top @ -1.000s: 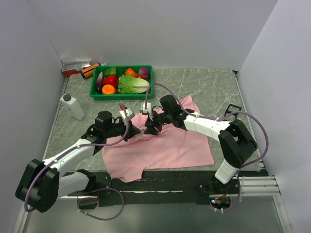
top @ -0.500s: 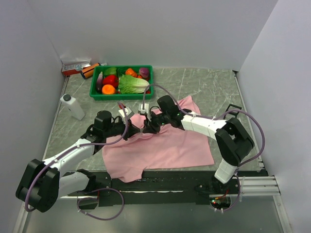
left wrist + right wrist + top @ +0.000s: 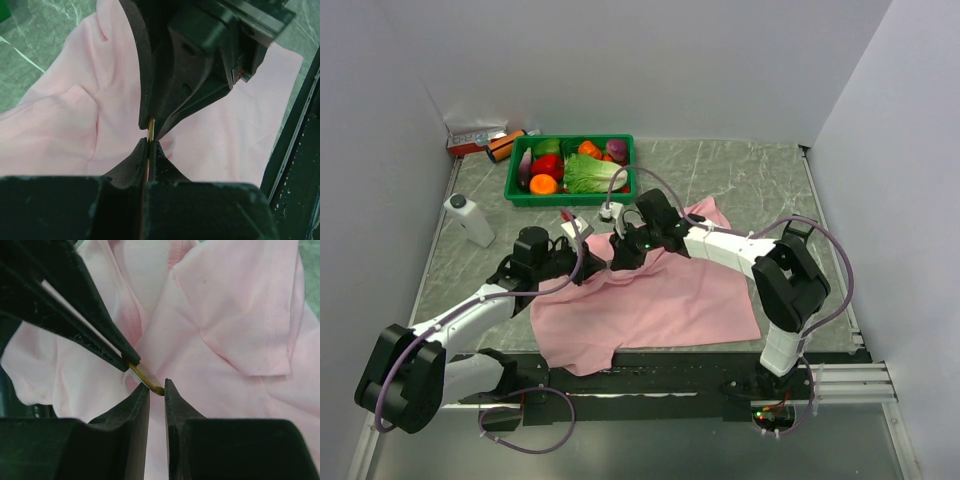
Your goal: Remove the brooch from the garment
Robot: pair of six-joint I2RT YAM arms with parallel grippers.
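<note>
Nearest the arm bases, the pink shirt (image 3: 670, 300) is lying spread flat across the middle of the table (image 3: 760, 180), one short sleeve pointing to the far side. Over its far left part, near the collar, the two arms are meeting tip to tip. The left gripper (image 3: 592, 270) is reaching in from the left, and in its own wrist view its fingers are pressing together on a thin gold sliver, the brooch (image 3: 151, 125). The right gripper (image 3: 620, 257) is coming at it from the other side. In the right wrist view the brooch (image 3: 146, 377) is slanting down from the left gripper's pinched tips, with its lower end sitting in the narrow slot between the right fingers. That end is touching one finger, but I cannot tell whether they are clamping it. The cloth under both tips is bunching into soft folds. Further back on the left, a white bottle (image 3: 468, 219) is standing on the table, and beyond it a green tray (image 3: 570, 200) is holding vegetables.
</note>
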